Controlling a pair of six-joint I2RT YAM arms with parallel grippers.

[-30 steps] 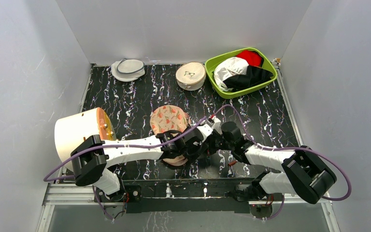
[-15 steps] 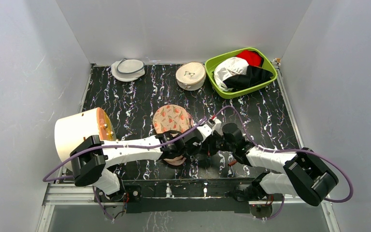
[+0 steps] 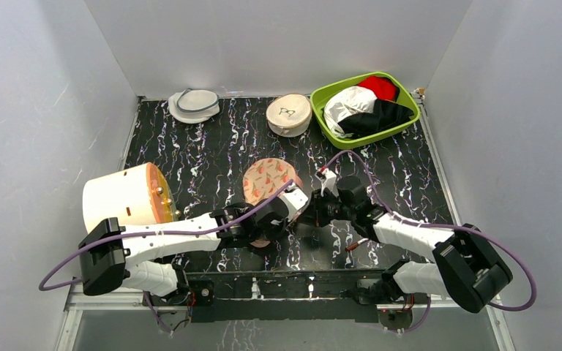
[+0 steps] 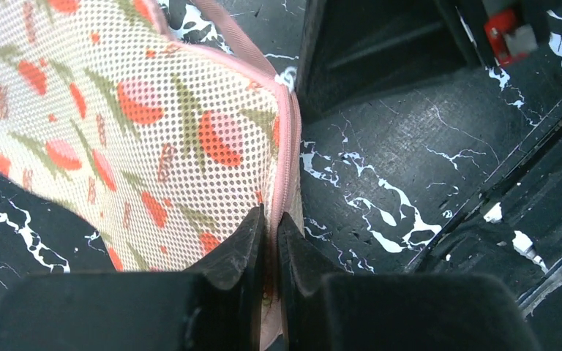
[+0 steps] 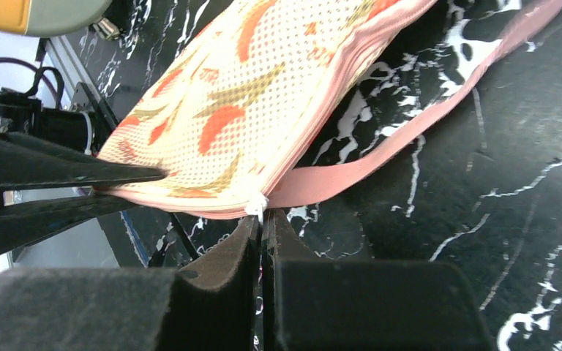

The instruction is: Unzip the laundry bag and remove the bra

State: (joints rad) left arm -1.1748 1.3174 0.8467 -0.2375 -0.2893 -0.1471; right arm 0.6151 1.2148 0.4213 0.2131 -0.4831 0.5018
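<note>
Near the front of the bench [image 4: 380, 168], the left gripper [image 4: 271, 227] has its jaws pinching the pink zip seam of the laundry bag [image 4: 132, 124]. The right gripper [image 5: 262, 223] has its jaws pressed together on what looks like the white zip pull [image 5: 257, 206]. The bag seems light, soft and floppy, so the stiffer seam is probably the best hold. It is beige mesh with a red-orange leaf print, and it sits tilted between the arms. No bra shows.

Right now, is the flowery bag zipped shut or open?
Shut, where it shows: the laundry bag's pink zip edge lies closed in both wrist views, with no gap. Its far side is hidden.
</note>
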